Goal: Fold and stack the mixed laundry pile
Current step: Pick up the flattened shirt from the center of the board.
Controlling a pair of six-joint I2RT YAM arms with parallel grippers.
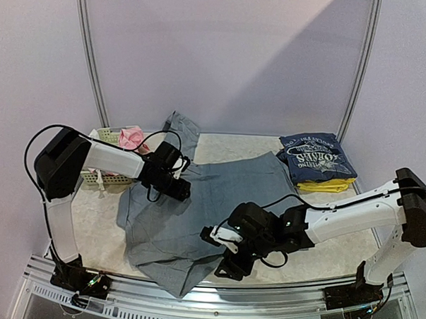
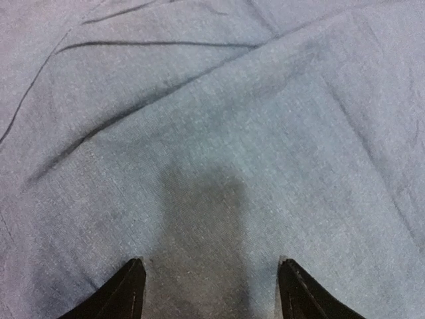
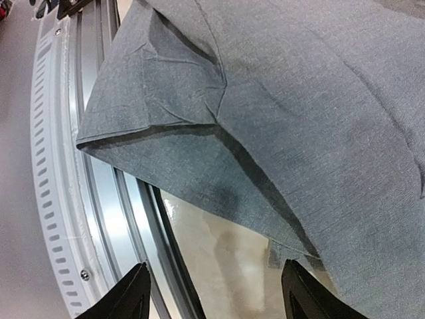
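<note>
Both spread and empty, the left gripper [image 2: 211, 266] hovers over the grey long-sleeved shirt while the right gripper [image 3: 216, 269] should pinch both overhanging hem layers together.

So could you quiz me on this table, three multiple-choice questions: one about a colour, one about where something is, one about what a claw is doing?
1. What colour is the cloth in the basket?
A. black
B. pink
C. orange

2. Where does the folded navy tee lie?
A. in the basket
B. gripped by an arm
C. on a yellow piece

3. The left gripper is:
A. open above the grey long-sleeved shirt
B. shut on a sock
C. lifting the basket

Answers:
1 B: the pink cloth shows above the basket's rim.
2 C: yellow edges show under the tee at the far right.
3 A: its wrist view shows both fingers apart with only grey cloth below.
</note>
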